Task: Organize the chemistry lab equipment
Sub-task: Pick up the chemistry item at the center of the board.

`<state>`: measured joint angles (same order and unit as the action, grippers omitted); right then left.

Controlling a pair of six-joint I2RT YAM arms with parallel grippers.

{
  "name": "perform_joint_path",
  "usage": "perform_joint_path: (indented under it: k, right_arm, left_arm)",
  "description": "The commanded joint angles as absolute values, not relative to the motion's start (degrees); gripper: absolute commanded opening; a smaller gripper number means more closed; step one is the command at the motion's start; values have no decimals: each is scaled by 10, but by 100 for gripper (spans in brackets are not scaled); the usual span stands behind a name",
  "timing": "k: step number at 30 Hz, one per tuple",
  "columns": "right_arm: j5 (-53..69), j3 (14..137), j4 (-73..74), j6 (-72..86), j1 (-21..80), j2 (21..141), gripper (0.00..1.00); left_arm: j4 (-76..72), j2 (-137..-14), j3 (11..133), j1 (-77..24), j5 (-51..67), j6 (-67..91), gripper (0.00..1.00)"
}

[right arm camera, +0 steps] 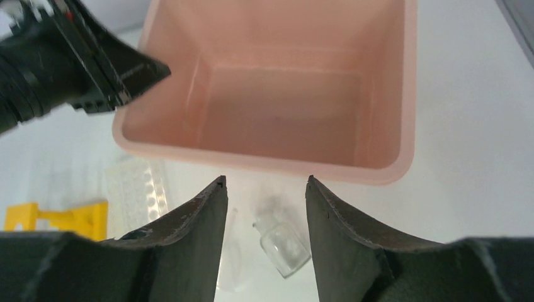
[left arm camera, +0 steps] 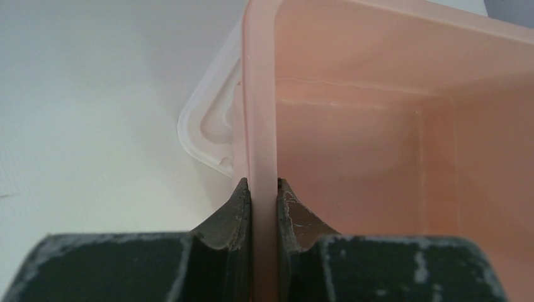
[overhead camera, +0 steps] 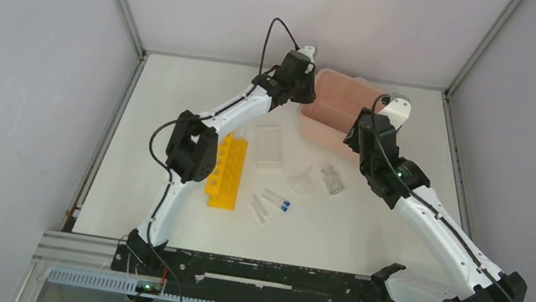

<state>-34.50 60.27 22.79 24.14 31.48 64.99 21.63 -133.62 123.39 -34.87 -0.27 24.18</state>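
Now my left jaws are clamped on the bin (left arm camera: 352, 126) wall at 12 o'clock on the surface (overhead camera: 396, 234), steadying it, I judge. My right jaws hang part open, empty, above the bottle (right arm camera: 286, 248) at the bin's 6 o'clock; tubes (overhead camera: 276, 199) lie at 7. Next: lower and pinch the bottle squarely.

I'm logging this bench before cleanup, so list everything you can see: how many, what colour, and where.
pink bin: one, pink, far centre of the table, nothing inside
white lid: one, translucent white, showing beside the bin's wall
yellow rack: one, yellow, left of centre
gridded rack: one, clear, right of the yellow rack
blue-capped tubes: at least two, clear, lying nearer than the racks
funnel-shaped piece: one, clear, centre
small bottle: one, clear, right of that piece
left gripper: shut on the bin's wall
right gripper: open, above the bottle
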Motion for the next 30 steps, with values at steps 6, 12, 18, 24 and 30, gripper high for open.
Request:
perform_joint_path:
  k: [6,12,18,24,30]
  right_arm:
    - [-317,606,309,218,366,708,56]
    - [-276,607,313,210,364,758,57]
    - [-241,607,306,201,349,802,60]
    - [-234,629,310,200,342,864,61]
    - [-231,661,309,208,322,914,61]
  left_arm:
    - [188,-1292,1215,-340,2,301,0]
    - [197,-1283,1205,-326,2,320,0]
    - [196,-1274,1197,-318,5,330,0]
    - [199,-1273,1195,-316,4,323,0]
    - [197,-1277,1187,-315,-23,301,0]
